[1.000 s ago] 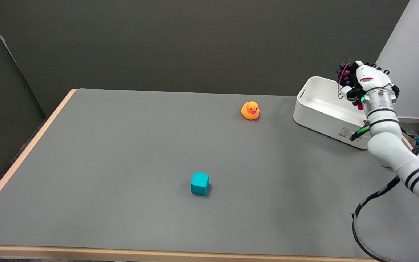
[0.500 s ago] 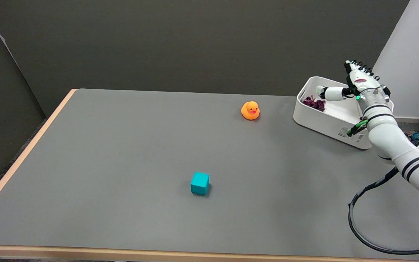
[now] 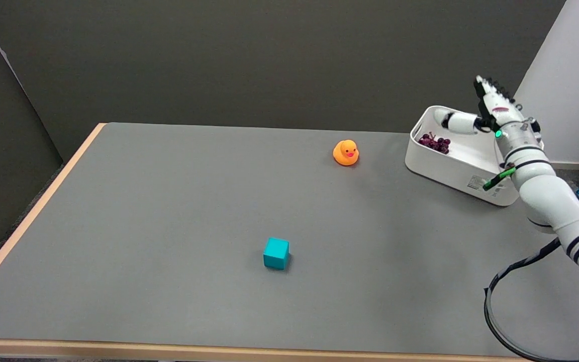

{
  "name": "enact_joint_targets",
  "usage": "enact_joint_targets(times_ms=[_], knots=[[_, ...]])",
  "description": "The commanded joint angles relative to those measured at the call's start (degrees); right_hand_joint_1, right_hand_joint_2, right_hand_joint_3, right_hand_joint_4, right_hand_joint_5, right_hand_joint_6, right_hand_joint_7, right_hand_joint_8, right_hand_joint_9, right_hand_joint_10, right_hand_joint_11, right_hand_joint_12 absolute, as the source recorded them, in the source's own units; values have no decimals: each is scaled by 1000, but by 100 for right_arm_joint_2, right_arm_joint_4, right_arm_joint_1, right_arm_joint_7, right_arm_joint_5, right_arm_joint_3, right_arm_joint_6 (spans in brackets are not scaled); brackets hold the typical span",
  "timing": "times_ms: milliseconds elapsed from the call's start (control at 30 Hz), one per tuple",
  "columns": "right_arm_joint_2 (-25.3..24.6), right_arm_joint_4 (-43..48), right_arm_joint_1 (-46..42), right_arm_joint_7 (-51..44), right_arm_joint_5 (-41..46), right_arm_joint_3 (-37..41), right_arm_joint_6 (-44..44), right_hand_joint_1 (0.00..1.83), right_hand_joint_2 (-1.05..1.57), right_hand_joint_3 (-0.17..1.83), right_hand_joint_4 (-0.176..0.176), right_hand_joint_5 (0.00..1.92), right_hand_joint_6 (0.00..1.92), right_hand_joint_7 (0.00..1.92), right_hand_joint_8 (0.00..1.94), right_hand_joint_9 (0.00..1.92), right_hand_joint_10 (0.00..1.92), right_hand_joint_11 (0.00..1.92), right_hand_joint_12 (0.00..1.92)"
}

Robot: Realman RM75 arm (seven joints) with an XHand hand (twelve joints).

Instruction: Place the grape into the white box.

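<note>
One grey table (image 3: 169, 211) fronts a dark wall (image 3: 249, 55); the hand (image 3: 490, 108) hangs empty, fingers spread.

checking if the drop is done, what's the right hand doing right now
Right hand: open, fingers spread, holding nothing; the grape lies in the white box.

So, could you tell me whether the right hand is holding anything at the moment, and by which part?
Nothing is held: the right hand is open above the white box, and the grapes lie inside it.
</note>
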Motion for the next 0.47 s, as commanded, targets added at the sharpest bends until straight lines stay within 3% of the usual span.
enact_joint_targets(times_ms=[33, 133, 467], knots=[[-76, 4067, -1466, 554, -2091, 507, 1121, 335, 599, 887, -29, 37, 105, -1, 9, -1, -1, -1, 77], [-87, 3936, -1480, 1307, -2234, 160, 1407, 331, 599, 918, -23, 47, 292, 50, 81, -1, 81, -1, 247], [-189, 3907, -2309, 2308, -2210, -63, 2567, 364, 623, 923, -47, 73, 356, 53, 181, -1, 198, -1, 477]])
